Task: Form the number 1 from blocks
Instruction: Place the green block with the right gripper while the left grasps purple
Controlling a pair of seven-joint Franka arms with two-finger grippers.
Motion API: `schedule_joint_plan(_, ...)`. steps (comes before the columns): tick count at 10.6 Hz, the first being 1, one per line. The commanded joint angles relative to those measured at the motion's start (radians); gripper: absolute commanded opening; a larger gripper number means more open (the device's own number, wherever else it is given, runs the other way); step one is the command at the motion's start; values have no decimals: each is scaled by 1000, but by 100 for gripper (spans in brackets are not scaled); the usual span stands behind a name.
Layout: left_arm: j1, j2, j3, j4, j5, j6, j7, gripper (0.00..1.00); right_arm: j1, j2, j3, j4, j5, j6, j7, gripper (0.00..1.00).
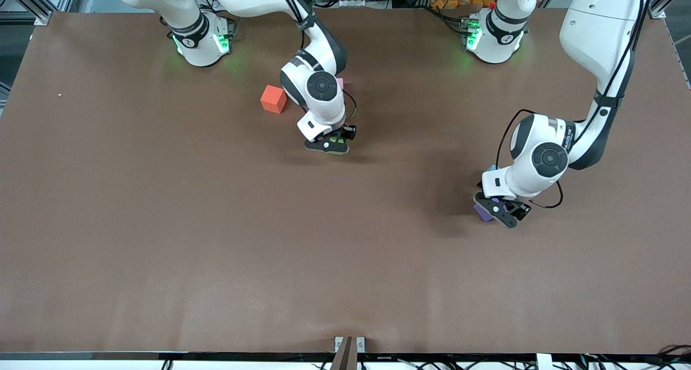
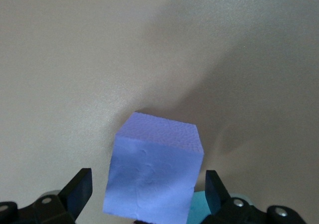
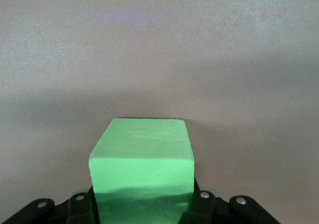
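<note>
My left gripper point(image 1: 502, 212) point(image 2: 148, 184) is open and down at the table, toward the left arm's end. Its fingers point(image 2: 79, 191) straddle a purple block point(image 1: 482, 212) point(image 2: 154, 169) with a gap on each side. My right gripper point(image 1: 333, 143) point(image 3: 142, 204) is shut on a bright green block point(image 1: 334, 141) point(image 3: 142, 159), low over the middle of the table. A light pink block point(image 1: 340, 81) shows only as a corner past the right arm's wrist, toward the robots' bases. The other blocks are in view.
An orange cube point(image 1: 273, 99) lies beside the right arm's wrist, toward the right arm's end. A light blue cube point(image 1: 490, 168) point(image 2: 199, 206) sits close to the purple block, mostly hidden under the left arm's hand. The brown table point(image 1: 216, 240) spreads wide toward the front camera.
</note>
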Motion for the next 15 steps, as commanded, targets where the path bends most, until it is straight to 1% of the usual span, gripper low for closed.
schedule_joint_plan(1, -2, 1, 5, -12, -23, 28, 36, 42, 13, 9, -10, 14, -25, -16, -7, 0)
schedule_joint_plan(2, -4, -4, 5, -12, -29, 28, 24, 6, 12, 8, -10, 20, -32, -16, -10, 0)
schedule_joint_plan(3, -22, -13, 10, -25, -74, 27, 7, 0, 12, 9, -10, 31, -32, -18, -12, 0)
schedule_joint_plan(4, -39, -18, 28, -28, -102, 27, 4, 0, 12, 8, -10, 33, -45, -18, -27, 0)
schedule_joint_plan(6, -47, -42, 30, -35, -132, 20, -33, 0, 13, 9, -10, 31, -50, -25, -45, 0)
schedule_joint_plan(9, -86, -85, 22, -21, -136, -13, -181, 0, 15, 11, -10, 29, -53, -33, -44, 0)
schedule_joint_plan(12, -169, -102, 15, -2, -136, -29, -409, 0, 19, 11, -10, 29, -55, -48, -42, 1)
schedule_joint_plan(13, -183, -102, 0, 2, -138, -29, -466, 0, 19, 11, -10, 29, -55, -51, -41, 13)
schedule_joint_plan(14, -186, -102, -19, 7, -138, -29, -523, 0, 21, 11, -10, 29, -55, -59, -39, 50)
schedule_joint_plan(15, -194, -102, -33, 8, -136, -29, -568, 0, 25, 11, -11, 29, -56, -59, -32, 100)
